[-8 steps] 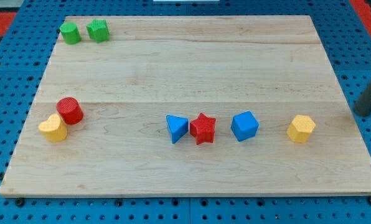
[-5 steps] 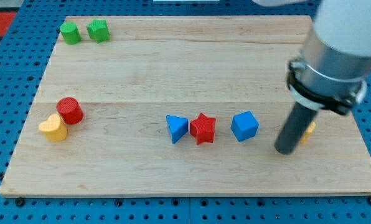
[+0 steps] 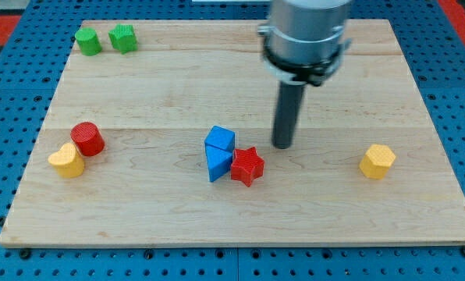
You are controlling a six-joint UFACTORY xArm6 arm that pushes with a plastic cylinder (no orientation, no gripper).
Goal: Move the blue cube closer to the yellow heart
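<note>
Blue cube [image 3: 220,140] touches blue triangle [image 3: 217,163], red star [image 3: 247,166].

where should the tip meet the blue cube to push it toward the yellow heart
On the blue cube's right face, pushing toward the view's left and slightly down, since the yellow heart lies far left, a bit lower. My tip is already to its right, apart from it. The blue triangle and red star touch its underside, so they may drag along.
</note>
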